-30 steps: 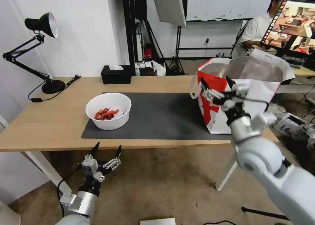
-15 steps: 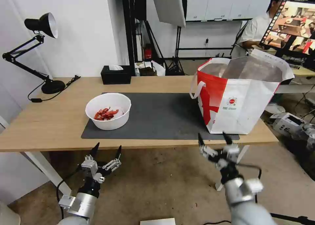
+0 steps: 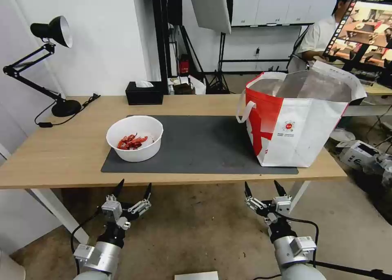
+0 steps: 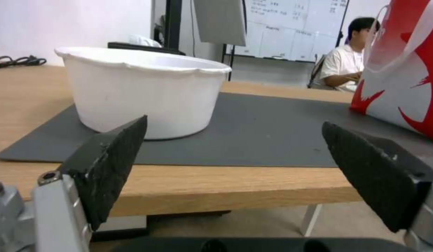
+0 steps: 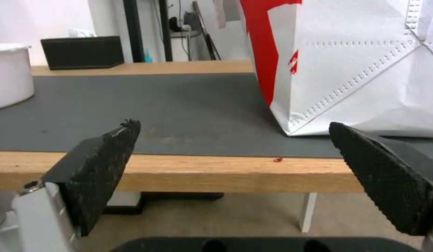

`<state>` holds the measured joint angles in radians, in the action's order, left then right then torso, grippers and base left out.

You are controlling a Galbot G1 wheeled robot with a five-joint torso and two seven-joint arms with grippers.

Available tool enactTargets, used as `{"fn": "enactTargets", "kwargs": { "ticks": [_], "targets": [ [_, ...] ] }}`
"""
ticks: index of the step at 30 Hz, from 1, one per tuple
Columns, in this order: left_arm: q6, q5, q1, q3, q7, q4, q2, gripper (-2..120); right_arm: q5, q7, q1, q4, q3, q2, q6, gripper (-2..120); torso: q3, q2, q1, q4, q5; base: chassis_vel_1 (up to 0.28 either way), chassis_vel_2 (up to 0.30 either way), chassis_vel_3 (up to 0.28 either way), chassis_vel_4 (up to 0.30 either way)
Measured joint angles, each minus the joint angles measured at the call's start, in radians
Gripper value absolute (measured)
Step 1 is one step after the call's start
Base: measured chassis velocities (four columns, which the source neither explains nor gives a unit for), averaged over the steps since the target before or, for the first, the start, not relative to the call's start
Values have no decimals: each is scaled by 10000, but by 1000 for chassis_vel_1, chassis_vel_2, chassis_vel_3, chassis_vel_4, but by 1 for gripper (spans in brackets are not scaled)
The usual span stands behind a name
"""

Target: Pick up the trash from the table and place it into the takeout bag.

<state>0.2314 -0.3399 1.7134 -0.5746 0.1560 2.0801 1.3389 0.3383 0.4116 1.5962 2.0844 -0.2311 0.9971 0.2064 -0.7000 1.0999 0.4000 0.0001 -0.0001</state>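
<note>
Your right pincer [image 3: 263, 189] and left pincer [image 3: 132, 189] both hang wide open and empty below the tabletop's [image 3: 61, 157] near edge. One piece of trash remains: the bowl [image 3: 134, 138], smooth white thin-walled plastic with red shells inside, on the matte grey mat [image 3: 204, 143], well apart from the stiff, foil-lined bag [image 3: 298, 121]. Next, I judge, you need the left pincer up over the edge to pinch the bowl's rim.

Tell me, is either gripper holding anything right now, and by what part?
Nothing is held. The left gripper and right gripper are both open and empty, below the table's front edge.
</note>
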Motion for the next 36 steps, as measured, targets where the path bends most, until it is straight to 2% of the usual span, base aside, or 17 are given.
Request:
{"fn": "enactTargets", "kwargs": {
  "ticks": [32,36],
  "targets": [
    [6,-95,57,-301,0,273,-119,100,44,-37,-39,-52,9,-32,-57,100,0,0,0,0,0,0,0,0,0],
    [-345,-456,-28,-452,-105,547,-436,100,45,-35,-41,-51,10,-32,-58,100,0,0,0,0,0,0,0,0,0]
  ]
}}
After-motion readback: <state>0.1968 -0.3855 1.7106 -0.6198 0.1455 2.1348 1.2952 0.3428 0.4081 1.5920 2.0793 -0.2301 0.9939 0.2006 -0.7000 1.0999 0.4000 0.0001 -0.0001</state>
